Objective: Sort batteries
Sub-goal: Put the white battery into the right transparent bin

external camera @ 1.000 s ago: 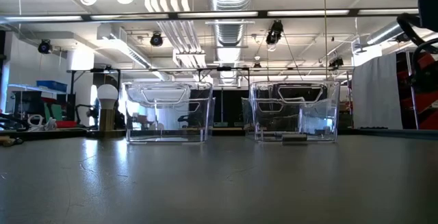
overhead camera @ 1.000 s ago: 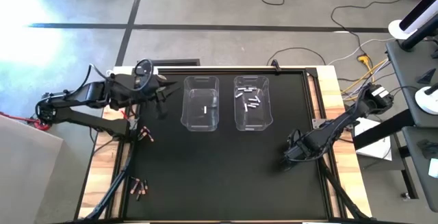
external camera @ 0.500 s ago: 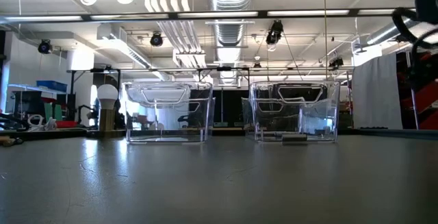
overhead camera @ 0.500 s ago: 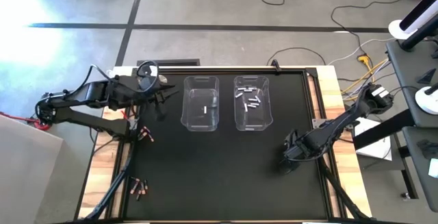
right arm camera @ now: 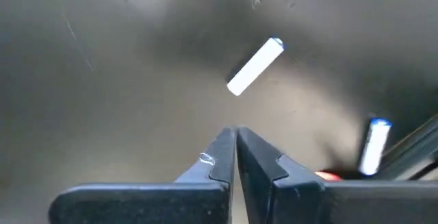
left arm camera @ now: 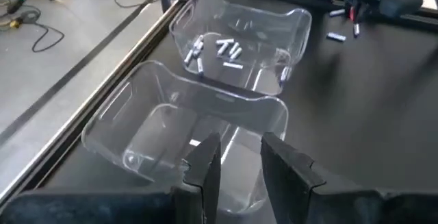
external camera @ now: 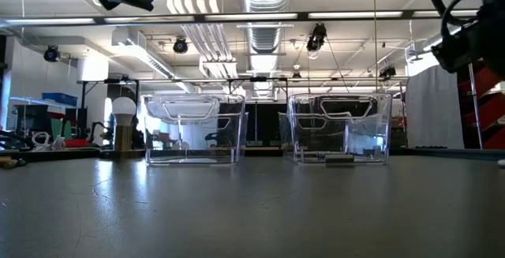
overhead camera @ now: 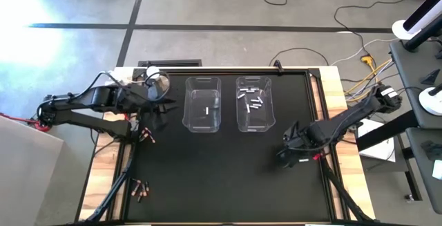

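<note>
Note the right claw point(right arm camera: 236, 136): fingers pressed together, empty, above the bench point(overhead camera: 207, 177), near two white batteries point(right arm camera: 254, 66). Left claw point(left arm camera: 234, 148): narrow gap, nothing visible between fingers, beside left bin point(overhead camera: 202, 104). More batts lie in right bin point(overhead camera: 254, 104).

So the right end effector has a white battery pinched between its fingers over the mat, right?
Not quite. The right end effector is over the mat, but its fingers are shut on nothing. In the right wrist view the white battery lies loose on the mat beyond the fingertips.
</note>
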`<state>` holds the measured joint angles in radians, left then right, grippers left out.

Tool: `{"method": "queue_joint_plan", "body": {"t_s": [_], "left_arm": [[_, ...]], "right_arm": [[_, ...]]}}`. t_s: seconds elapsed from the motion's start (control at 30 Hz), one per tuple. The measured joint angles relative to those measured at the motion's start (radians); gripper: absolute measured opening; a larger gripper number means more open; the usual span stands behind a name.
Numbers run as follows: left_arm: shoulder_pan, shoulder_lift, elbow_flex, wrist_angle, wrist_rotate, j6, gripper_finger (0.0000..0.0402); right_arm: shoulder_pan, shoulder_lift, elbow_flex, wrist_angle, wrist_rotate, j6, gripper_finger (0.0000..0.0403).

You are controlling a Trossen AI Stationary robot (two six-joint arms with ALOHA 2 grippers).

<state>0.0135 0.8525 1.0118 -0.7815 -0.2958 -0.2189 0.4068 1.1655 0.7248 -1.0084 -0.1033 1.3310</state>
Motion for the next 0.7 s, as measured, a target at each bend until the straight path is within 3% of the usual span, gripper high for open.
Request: {"method": "queue_joint_plan", "body": {"t_s": [0.17,0.33,0.47,0.57,0.7], "left_arm": [[0.0,-0.003,-0.022,0.002,0.001,0.024,0.0087],[0.0,-0.007,-0.022,0.003,0.079,0.026,0.0087],[0.0,-0.028,-0.032,0.003,0.077,0.053,0.0087],[0.0,-0.058,-0.043,0.003,0.07,0.081,0.0087],[0.0,-0.104,-0.046,0.003,0.043,0.079,0.0087]], "right_arm": [[-0.052,0.001,-0.032,0.083,0.002,0.155,0.0027],[-0.106,0.05,-0.07,0.232,0.028,0.318,0.0089],[-0.128,0.141,-0.081,0.249,0.027,0.334,0.0121],[-0.142,0.22,-0.076,0.26,0.02,0.317,0.0117],[-0.152,0.313,-0.073,0.265,0.017,0.306,0.0074]]}}
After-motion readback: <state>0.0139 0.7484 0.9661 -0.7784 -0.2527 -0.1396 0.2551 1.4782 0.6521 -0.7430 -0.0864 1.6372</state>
